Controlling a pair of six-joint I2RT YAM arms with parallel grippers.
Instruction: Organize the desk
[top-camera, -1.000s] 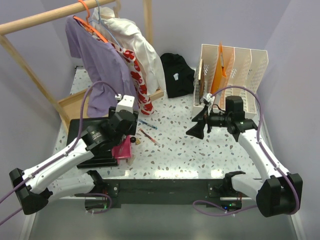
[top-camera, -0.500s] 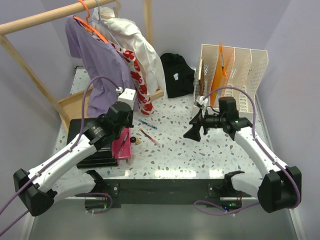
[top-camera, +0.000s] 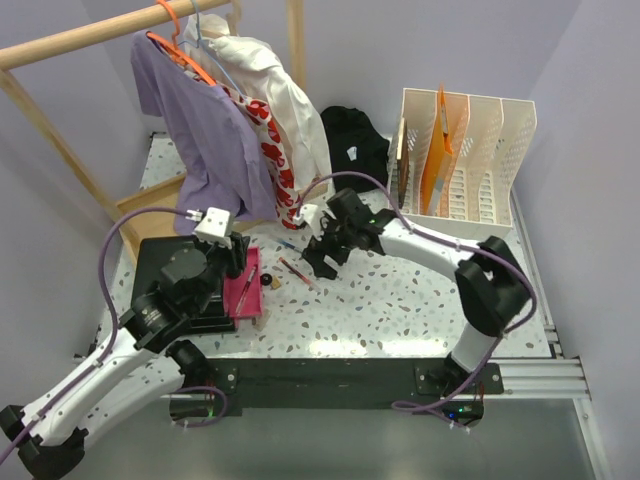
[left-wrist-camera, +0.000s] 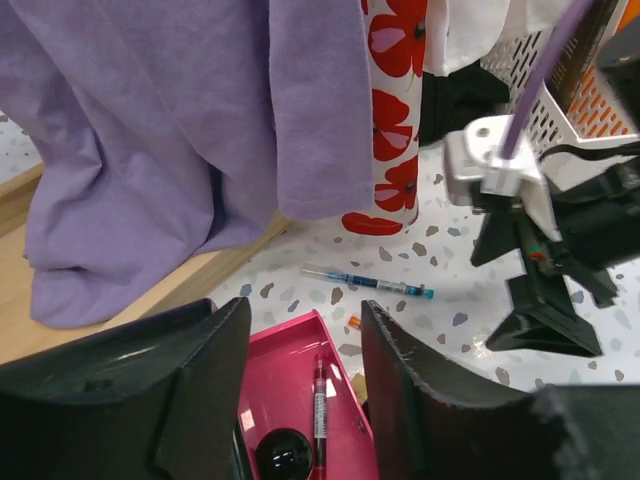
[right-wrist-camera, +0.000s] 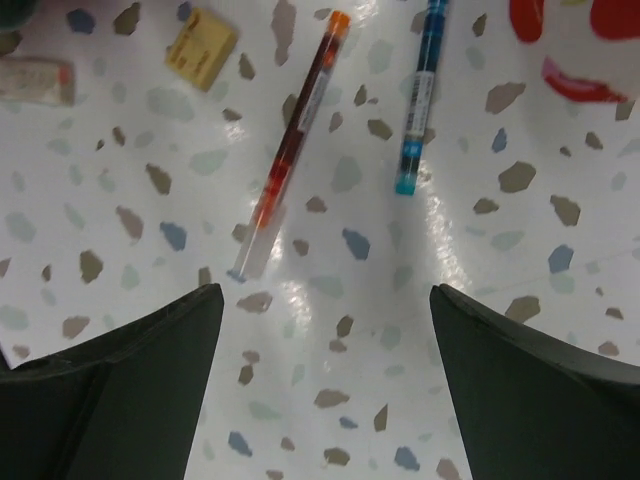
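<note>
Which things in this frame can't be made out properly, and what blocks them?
1. Pink tray: left wrist view, near end hidden by the left claw and the bottom edge.
2. Black round object in it: cut off by the bottom edge; unidentifiable.
3. Whitish object: right wrist view, blurred, cut by the left edge.
4. Black pad: top view, largely covered by the left arm.
</note>
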